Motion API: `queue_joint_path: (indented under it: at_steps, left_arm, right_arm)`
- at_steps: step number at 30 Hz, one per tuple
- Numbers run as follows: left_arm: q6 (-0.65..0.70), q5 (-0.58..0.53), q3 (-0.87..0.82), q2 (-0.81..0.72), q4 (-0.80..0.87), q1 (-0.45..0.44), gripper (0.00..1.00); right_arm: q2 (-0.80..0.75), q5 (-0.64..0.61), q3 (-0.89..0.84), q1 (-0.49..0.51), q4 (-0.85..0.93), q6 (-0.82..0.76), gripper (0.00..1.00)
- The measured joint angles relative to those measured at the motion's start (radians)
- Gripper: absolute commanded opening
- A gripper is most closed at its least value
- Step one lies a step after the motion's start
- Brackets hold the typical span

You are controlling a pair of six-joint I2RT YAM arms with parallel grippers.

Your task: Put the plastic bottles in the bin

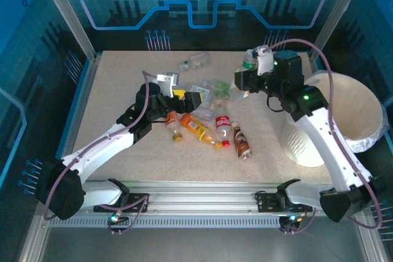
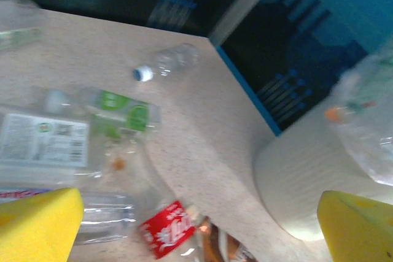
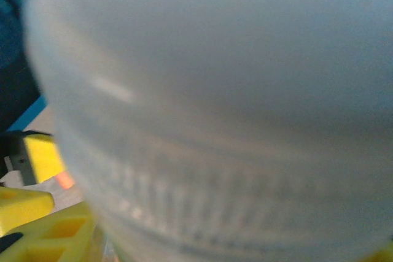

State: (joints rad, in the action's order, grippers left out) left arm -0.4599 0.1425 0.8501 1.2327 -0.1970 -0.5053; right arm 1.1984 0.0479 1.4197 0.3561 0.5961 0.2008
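My left gripper (image 1: 184,97) hangs open over the pile of plastic bottles in the middle of the table, holding nothing. Its yellow pads (image 2: 37,222) sit wide apart, with a red-labelled bottle (image 2: 166,228) on the table between and below them. That red-labelled bottle (image 1: 222,124) lies beside an orange bottle (image 1: 198,128) and a brown one (image 1: 241,142). My right gripper (image 1: 244,80) is raised left of the bin (image 1: 344,115), shut on a green-labelled bottle (image 1: 249,61). Its clear base (image 3: 209,121) is blurred right up against the wrist camera.
Clear bottles lie near the table's back (image 1: 184,64) and in a cluster (image 1: 212,90) by the left gripper. A blue-capped clear bottle (image 2: 169,62) and a green-labelled one (image 2: 120,105) lie ahead of the left gripper. The bin's wall (image 2: 307,176) stands to its right.
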Motion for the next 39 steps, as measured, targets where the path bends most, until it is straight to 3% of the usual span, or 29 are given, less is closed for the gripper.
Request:
queue_joint_path:
  at_steps: [13,19,25,35,39]
  left_arm:
    - [-0.021,-0.357,-0.085,-0.092,0.063,0.024,0.99]
    - [-0.069,-0.488,-0.130,-0.125,0.093,0.045,0.99]
    - [-0.141,-0.574,-0.148,-0.135,0.136,0.066,0.99]
    - [-0.242,-0.636,-0.153,-0.137,0.259,0.086,0.99]
    - [-0.262,-0.652,-0.153,-0.155,0.330,0.089,0.99]
  right_arm:
    - [-0.311,-0.552,0.000,-0.027,0.068,-0.142,0.27]
    - [-0.315,-0.774,-0.037,-0.133,0.077,-0.200,0.27]
    - [-0.235,-0.827,-0.079,-0.283,0.142,-0.169,0.27]
    - [-0.117,-0.827,-0.117,-0.410,0.264,-0.080,0.31]
    - [-0.090,-0.774,-0.177,-0.475,0.277,-0.051,0.32]
